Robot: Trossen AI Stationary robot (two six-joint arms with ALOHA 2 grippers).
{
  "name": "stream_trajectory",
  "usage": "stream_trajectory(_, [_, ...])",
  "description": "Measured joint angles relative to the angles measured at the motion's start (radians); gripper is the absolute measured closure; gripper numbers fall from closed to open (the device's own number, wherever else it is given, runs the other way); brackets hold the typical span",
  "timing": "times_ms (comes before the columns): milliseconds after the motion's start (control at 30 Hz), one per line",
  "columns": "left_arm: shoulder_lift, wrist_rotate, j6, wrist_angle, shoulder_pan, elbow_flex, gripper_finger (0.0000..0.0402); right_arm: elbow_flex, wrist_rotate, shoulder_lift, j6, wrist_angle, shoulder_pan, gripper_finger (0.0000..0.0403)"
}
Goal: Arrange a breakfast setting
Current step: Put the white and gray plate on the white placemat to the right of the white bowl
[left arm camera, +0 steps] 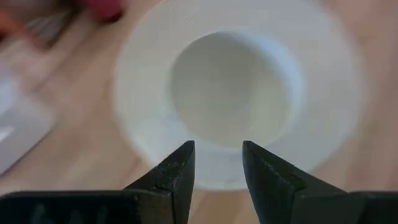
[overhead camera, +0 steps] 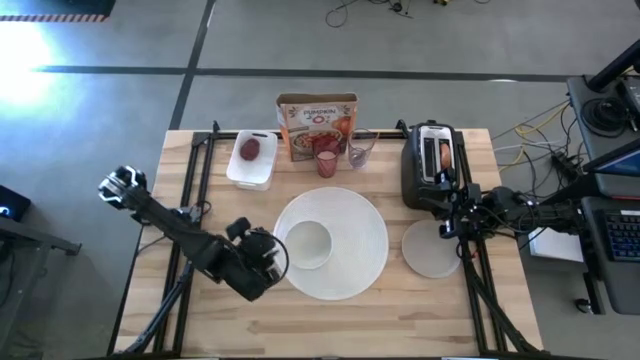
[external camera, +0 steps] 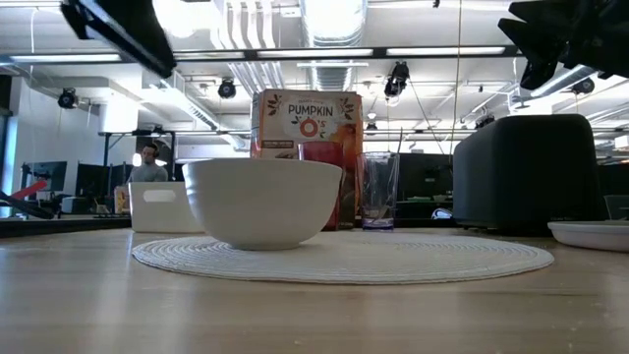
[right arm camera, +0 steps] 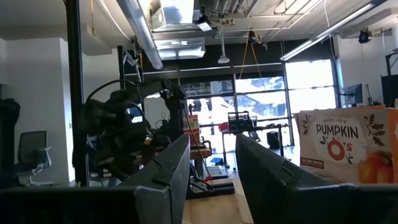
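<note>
1. Since the small white bowl (overhead camera: 308,243) already sits in the big round white plate (overhead camera: 331,243), my left gripper (overhead camera: 272,257) hangs just beside it, fingers apart, holding nothing.
2. I've got the right gripper (overhead camera: 447,222) by the toaster (overhead camera: 432,165), above the small pale round plate (overhead camera: 430,249), fingers apart, empty.
3. Dark-red fruit (overhead camera: 250,149) sits in the white tray (overhead camera: 252,160); pink cup (overhead camera: 326,162) is by the cereal box (overhead camera: 317,125).

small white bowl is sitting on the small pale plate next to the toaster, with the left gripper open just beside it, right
Not quite. The high view shows the small white bowl on the big round white plate, not the small pale round plate by the toaster, which holds nothing. The left gripper is open beside it.
</note>
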Motion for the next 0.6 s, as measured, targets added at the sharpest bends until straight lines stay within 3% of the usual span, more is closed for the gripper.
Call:
stream_trajectory(167, [-0.074,0.009,0.253,0.332,0.001,-0.124,0.0284,0.000,0.000,0.000,0.000,0.000,0.000,0.0284])
stream_trajectory(267, [-0.089,-0.056,0.327,0.454,0.001,-0.170,0.0284,0.000,0.000,0.000,-0.001,0.001,0.000,0.0284])
stream_trajectory(467, [-0.069,-0.223,0.308,0.476,0.002,-0.188,0.0284,0.000,0.000,0.000,0.079,0.006,0.000,0.0284])
stream_trajectory(600, [-0.045,-0.194,0.305,0.506,0.002,-0.188,0.0284,0.000,0.000,0.000,0.179,0.001,0.000,0.0284])
